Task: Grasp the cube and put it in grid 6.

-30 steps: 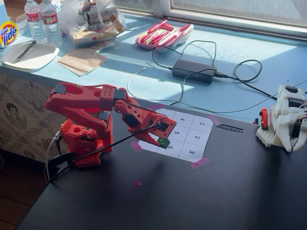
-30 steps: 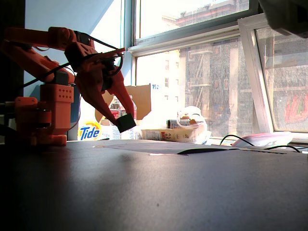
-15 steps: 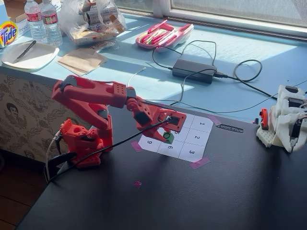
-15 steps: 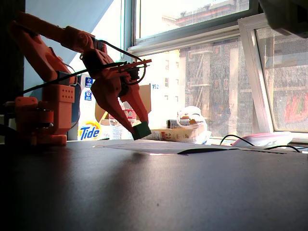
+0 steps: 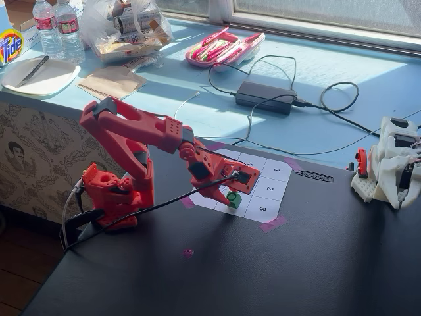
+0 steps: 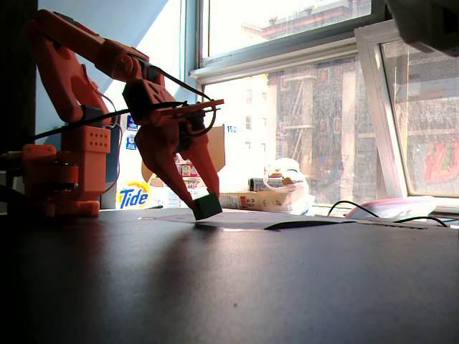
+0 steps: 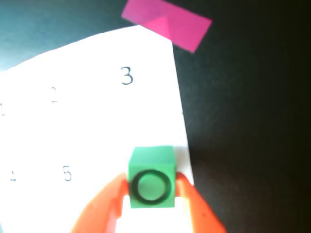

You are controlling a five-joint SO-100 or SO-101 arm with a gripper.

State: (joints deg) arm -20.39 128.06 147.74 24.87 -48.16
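Note:
The bright green cube [image 7: 151, 177] with a dark ring on its top sits between my two red fingertips in the wrist view. My gripper [image 7: 151, 180] is shut on it, one finger touching each side. The cube is over the white square below the 3 and right of the 5, which is grid 6 [image 7: 146, 126]; the cube hides its digit. In a fixed view the cube [image 5: 233, 197] is under the red gripper [image 5: 231, 191] on the numbered sheet [image 5: 273, 172]. In another fixed view the cube [image 6: 209, 206] is at the fingertips, at or just above the sheet.
Pink tape [image 7: 166, 24] holds the sheet's corner on the black table [image 5: 263, 276]. A white device [image 5: 391, 164] stands at the table's right edge. A power adapter [image 5: 264, 96] and cables lie on the blue surface behind.

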